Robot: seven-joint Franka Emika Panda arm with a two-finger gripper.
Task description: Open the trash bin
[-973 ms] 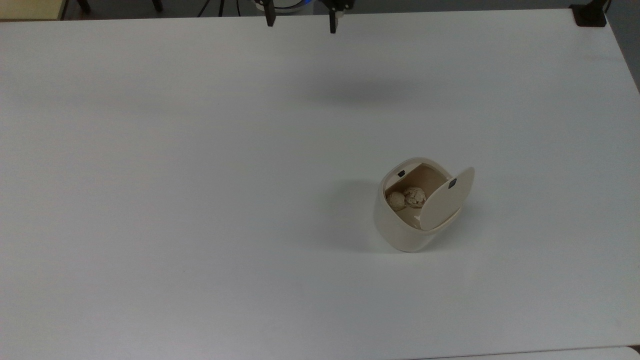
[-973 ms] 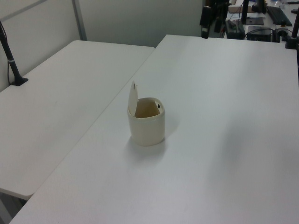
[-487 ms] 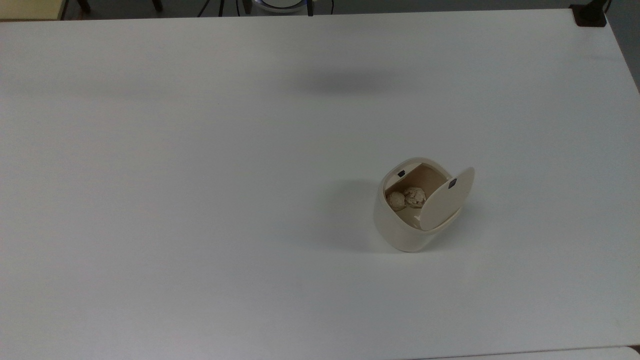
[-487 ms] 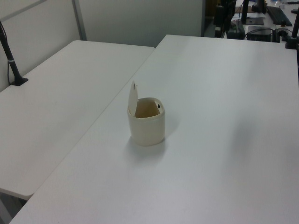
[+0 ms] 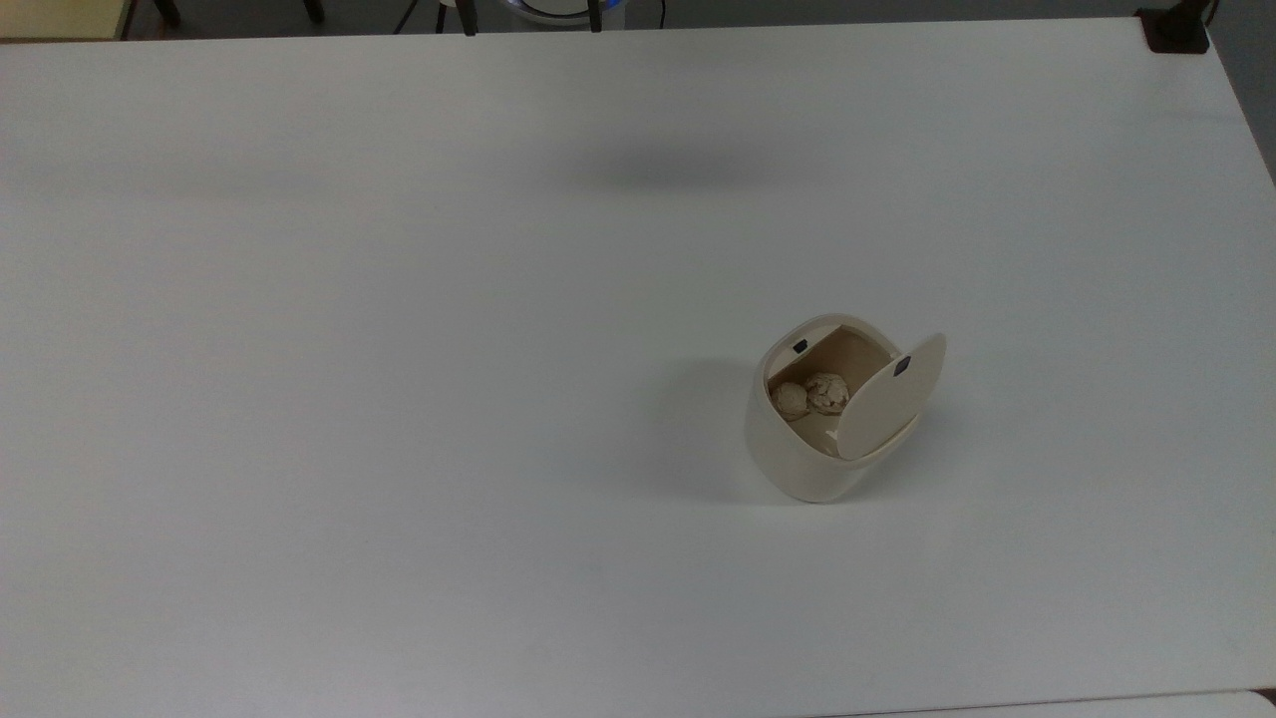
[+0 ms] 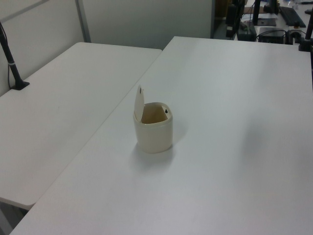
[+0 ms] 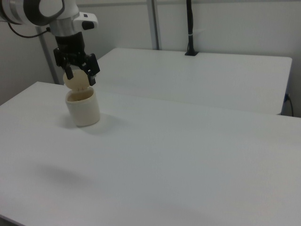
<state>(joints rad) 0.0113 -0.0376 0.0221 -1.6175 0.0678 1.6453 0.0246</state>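
The trash bin (image 5: 827, 419) stands on the white desk (image 5: 399, 399), right of centre and a little below the middle of the top view. Its lid (image 5: 890, 397) is swung up on the top view's right side, and two crumpled paper balls (image 5: 809, 395) show inside, so the opening looks done.

In the right view the end effector (image 7: 80, 75) appears in the upper left of the frame, above the bin with its fingers spread wide and holding nothing. That overlap is likely only apparent — its shadow in the top view falls well up-frame from the bin. Judged so, the bin lies down-frame and right of it, well apart, and any further move is probably retreat.
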